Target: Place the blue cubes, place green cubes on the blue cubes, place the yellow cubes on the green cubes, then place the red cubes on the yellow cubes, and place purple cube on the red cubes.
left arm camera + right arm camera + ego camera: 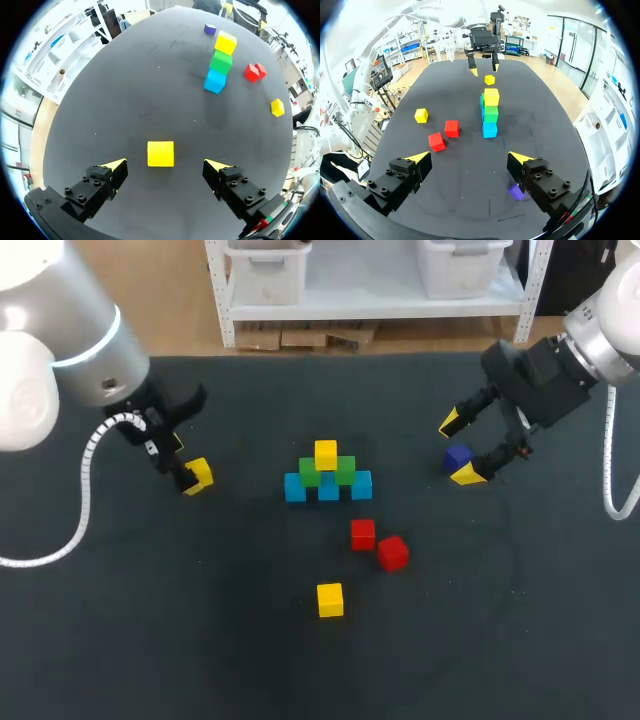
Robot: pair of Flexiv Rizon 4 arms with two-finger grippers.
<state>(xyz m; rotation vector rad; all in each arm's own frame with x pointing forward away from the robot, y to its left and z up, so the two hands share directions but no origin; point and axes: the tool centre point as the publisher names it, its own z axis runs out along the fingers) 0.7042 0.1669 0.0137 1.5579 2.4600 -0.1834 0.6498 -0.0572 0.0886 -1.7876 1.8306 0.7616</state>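
Left gripper [166, 165]: fingers spread wide and pinching nothing, hanging low over the left side of the table [150, 640].
Left yellow cube [160, 153]: flat on the table between the spread fingers, a little ahead of their tips and touching neither.
Right gripper [468, 158]: fingers spread wide as well, over the far right of the table, nothing held.
Purple cube [458, 455]: on the table under the right gripper. The head view shows it between the two yellow tips, and in the right wrist view one finger partly hides it.
Blue cubes [328, 489]: three in a row running left to right, mid-table.
Green cubes [344, 471]: two, side by side on the blue row.
Top yellow cube [325, 454]: sits on the green pair.
Red cubes [363, 533]: two on the table, close together, just near and right of the stack.
Near yellow cube [330, 599]: alone on the table, nearer than the red pair.
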